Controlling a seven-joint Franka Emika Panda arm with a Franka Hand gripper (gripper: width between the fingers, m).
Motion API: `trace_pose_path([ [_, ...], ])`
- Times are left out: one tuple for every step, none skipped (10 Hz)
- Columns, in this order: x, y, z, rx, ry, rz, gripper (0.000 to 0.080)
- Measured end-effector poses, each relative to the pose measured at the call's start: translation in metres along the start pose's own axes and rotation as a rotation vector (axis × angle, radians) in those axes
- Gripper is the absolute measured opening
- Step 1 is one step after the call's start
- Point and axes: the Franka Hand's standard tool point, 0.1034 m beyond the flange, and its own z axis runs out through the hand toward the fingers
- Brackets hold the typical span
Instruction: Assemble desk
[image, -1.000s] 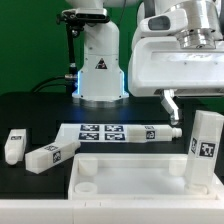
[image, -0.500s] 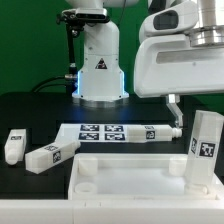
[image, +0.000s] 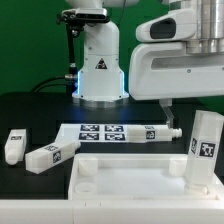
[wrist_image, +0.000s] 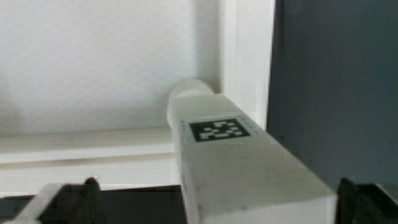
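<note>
The white desk top tray lies at the front, with a raised rim and corner sockets. One white leg block with a tag stands upright in the corner at the exterior view's right; it also shows in the wrist view. My gripper hangs just above this leg. In the wrist view the gripper is open, with its dark fingertips wide apart on either side of the leg and not touching it. Three more legs lie loose: two at the exterior view's left and one behind the tray.
The marker board lies behind the tray, with the loose leg lying at its right end. The white cone-shaped robot base stands at the back centre. The table surface is black.
My gripper has shifted slightly downward above the upright leg. The leg and the loose parts have not moved.
</note>
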Motion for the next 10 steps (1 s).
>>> trace_pose_path([
  [0.0006, 0.0002, 0.0008, 0.000, 0.004, 0.019, 0.0649],
  [0.0006, 0.0004, 0.0009, 0.000, 0.004, 0.026, 0.0541],
  [0.0005, 0.0003, 0.0011, 0.000, 0.003, 0.055, 0.0403],
  [0.0005, 0.0008, 0.0012, 0.000, 0.003, 0.128, 0.0403],
  [0.0007, 0.0016, 0.0011, 0.000, 0.004, 0.198, 0.0287],
  [0.0007, 0.0017, 0.0012, 0.000, 0.003, 0.233, 0.0287],
  [0.0007, 0.0014, 0.0015, 0.000, 0.003, 0.335, 0.0287],
  [0.0010, 0.0018, 0.0016, 0.005, 0.002, 0.463, 0.0287],
  [0.0014, 0.0031, 0.0015, 0.012, -0.001, 0.595, 0.0287],
  [0.0007, 0.0035, 0.0016, 0.010, -0.009, 0.730, 0.0287],
])
